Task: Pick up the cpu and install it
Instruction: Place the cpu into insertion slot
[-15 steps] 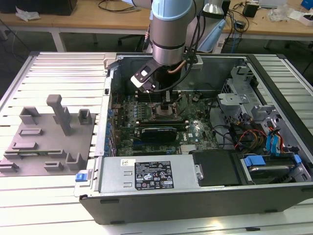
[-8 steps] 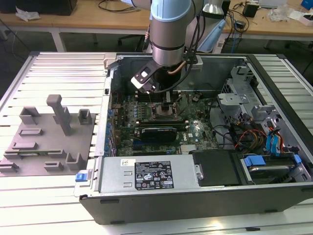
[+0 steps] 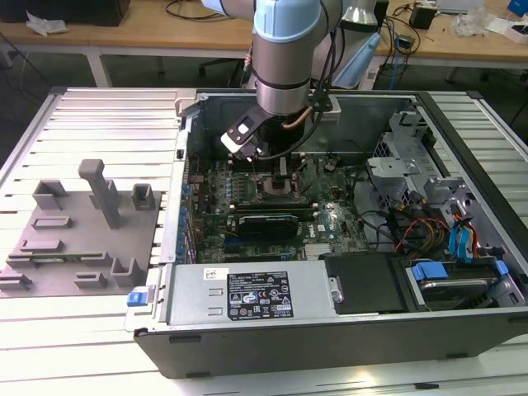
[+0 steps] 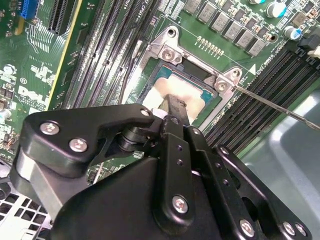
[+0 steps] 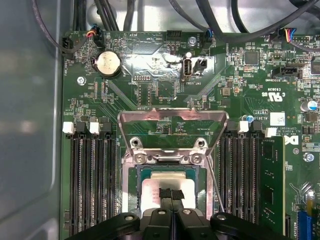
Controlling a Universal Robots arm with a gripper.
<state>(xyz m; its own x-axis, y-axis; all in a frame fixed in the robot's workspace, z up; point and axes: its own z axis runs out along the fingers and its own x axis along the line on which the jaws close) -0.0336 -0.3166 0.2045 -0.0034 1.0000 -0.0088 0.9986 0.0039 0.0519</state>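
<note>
Hovering low over the motherboard [image 3: 330,219], upper middle of the exterior view, the pincer [image 5: 172,194] has its fingers pressed together, tips at the pale top of the cpu [image 5: 152,195]. The cpu lies in the socket [image 5: 126,190], probably being seated flat. The clamp frame [image 5: 172,120] stands raised, giving access.

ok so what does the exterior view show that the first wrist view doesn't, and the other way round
The exterior view adds the grey fixture plate at the exterior view's left, the power supply and the arm over the case. The first wrist view adds the coin battery, the opened metal socket frame and the cpu in its socket, with the shut gripper over its top. Both share the green motherboard.
</note>
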